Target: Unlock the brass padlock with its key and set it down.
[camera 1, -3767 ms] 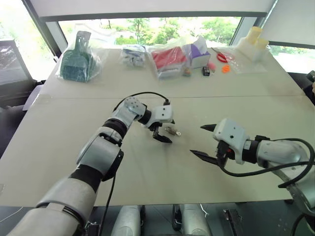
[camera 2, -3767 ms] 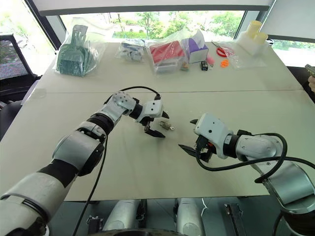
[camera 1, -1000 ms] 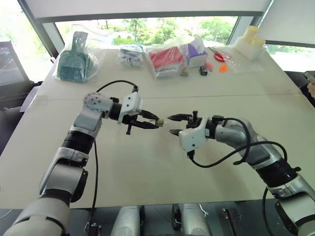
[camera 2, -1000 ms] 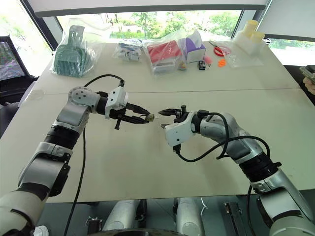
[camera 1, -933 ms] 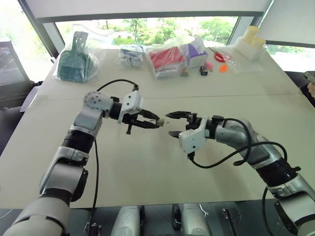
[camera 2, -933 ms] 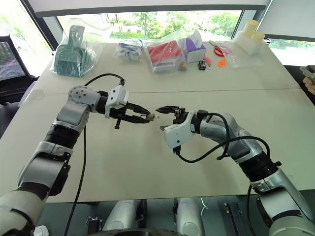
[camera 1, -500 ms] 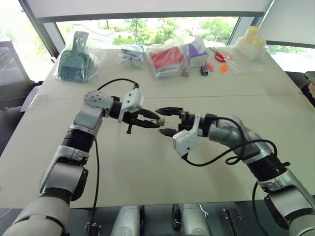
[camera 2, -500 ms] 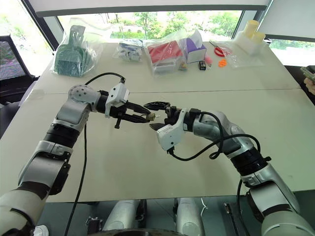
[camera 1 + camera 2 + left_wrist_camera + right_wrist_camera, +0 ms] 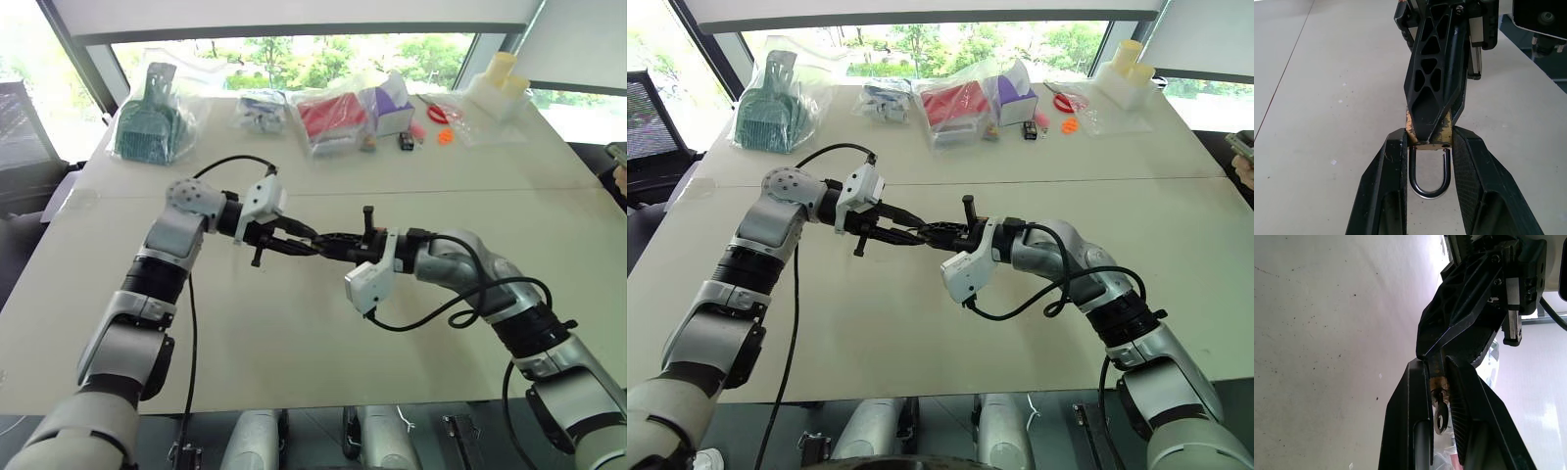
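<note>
The brass padlock (image 9: 1429,192) is held above the middle of the table by my right gripper, while my left gripper (image 9: 310,242), at its yellowish body, is opening; the silvery shackle loops back between the left fingers (image 9: 1382,186). My right gripper (image 9: 320,238) meets it tip to tip from the right. Its fingers (image 9: 1437,83) cover most of the brass body. In the right wrist view the right gripper (image 9: 1436,366) is shut on the padlock's body; the key's small silvery bow sits between the fingers, with a bit of brass just beyond it.
Along the table's (image 9: 294,343) far edge lie a bagged green dustpan (image 9: 147,122), a bag with red items (image 9: 333,116), a purple box (image 9: 394,98), red-handled scissors (image 9: 443,113) and pale yellow containers (image 9: 502,76). Black cables trail from both wrists.
My right gripper, open a second ago around the padlock, has stayed in place and its fingers have closed. The left gripper has kept still with the padlock.
</note>
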Tool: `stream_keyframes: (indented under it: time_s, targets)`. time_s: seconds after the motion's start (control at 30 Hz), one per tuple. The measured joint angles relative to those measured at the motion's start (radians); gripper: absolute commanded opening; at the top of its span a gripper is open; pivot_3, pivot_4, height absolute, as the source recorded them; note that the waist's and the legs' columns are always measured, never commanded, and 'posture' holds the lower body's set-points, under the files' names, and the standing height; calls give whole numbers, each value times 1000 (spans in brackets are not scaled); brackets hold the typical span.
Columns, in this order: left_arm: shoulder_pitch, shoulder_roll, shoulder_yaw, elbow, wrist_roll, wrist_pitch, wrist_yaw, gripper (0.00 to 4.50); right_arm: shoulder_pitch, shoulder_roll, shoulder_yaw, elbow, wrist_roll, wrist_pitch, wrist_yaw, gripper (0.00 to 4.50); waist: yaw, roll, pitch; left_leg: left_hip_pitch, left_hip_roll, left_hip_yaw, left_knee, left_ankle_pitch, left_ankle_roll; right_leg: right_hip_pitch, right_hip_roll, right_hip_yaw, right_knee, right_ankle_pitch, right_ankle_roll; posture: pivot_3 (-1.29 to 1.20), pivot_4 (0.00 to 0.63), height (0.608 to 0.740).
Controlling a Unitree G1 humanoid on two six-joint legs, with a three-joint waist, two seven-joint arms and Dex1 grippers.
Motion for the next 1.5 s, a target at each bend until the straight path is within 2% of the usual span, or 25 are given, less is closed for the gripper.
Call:
stream_keyframes:
  time_s: [0.03, 0.07, 0.13, 0.17, 0.23, 0.27, 0.3, 0.37, 0.6, 0.63, 0.93, 1.5]
  targets:
    - [1, 2, 0, -6, 0, 7, -2, 1765, 0, 0, 0, 0, 0, 0, -1, 0, 0, 0, 0, 0, 0, 0, 0, 0, 0, 0, 0, 0, 0, 0, 0, 0, 150, 740]
    - [1, 3, 0, -10, -2, 12, -4, 2018, 0, 0, 0, 0, 0, 2, -1, 0, 0, 0, 0, 0, 0, 0, 0, 0, 0, 0, 0, 0, 0, 0, 0, 0, 150, 740]
    - [1, 6, 1, -30, -12, 19, -7, 2983, 1, 1, 0, 2, 0, 15, 0, 0, 0, 0, 0, 0, 0, 0, 0, 0, 0, 0, 0, 0, 0, 0, 0, 0, 150, 740]
    - [2, 7, 3, -37, -13, 20, -3, 3612, 1, 1, 0, 3, 0, 20, 0, 0, 0, 0, 0, 0, 0, 0, 0, 0, 0, 0, 0, 0, 0, 0, 0, 0, 150, 740]
    - [6, 9, 23, -52, -30, 31, 15, 4455, 2, 1, 0, 3, 0, 25, 0, 0, -1, 0, 0, 0, 0, -1, 0, 0, 0, 0, 0, 0, 0, 0, 0, 0, 150, 740]
    - [6, 13, 39, -60, -43, 44, 17, 4455, 2, 1, 0, 4, 0, 26, 0, 0, -1, 0, 0, 0, 0, -1, 0, 0, 0, 0, 0, 0, 0, 0, 0, 0, 150, 740]
    - [7, 20, 49, -72, -59, 59, 17, 4324, 3, 1, 0, 4, 0, 27, 0, 0, -1, 0, 0, 0, 0, -1, 0, 0, 0, 0, 0, 0, 0, 0, 0, 0, 150, 740]
    - [8, 36, 71, -93, -81, 87, 17, 3625, 6, 1, 0, 4, 1, 33, 0, 0, -2, 0, 0, 0, 0, -2, 0, 0, 0, 0, 0, 0, 0, 0, 0, 0, 150, 740]
    - [57, 68, 84, -110, -92, 105, 42, 313, 8, 1, 0, 4, 1, 46, 2, 0, 0, 0, 0, 0, 0, -2, 0, 0, 0, 0, 0, 0, 0, 0, 0, 0, 150, 740]
    - [60, 68, 84, -110, -91, 103, 46, 87, 8, 1, 0, 4, 1, 47, 3, 0, 0, 0, 0, 0, 0, -2, 0, 0, 0, 0, 0, 0, 0, 0, 0, 0, 150, 740]
    - [60, 14, 61, -81, -62, 71, 101, 87, 8, 1, 0, 3, 5, 47, 12, 0, -1, 0, 0, 1, 0, -1, 0, 0, 0, 0, 0, 0, 0, 0, 0, 0, 150, 740]
    - [82, -12, 18, 56, 21, -48, 117, 87, 8, 1, -1, -15, 14, 74, 21, 0, 1, 0, 0, 1, 0, 0, 0, 0, 0, 1, 0, 0, 0, 0, 0, 0, 150, 740]
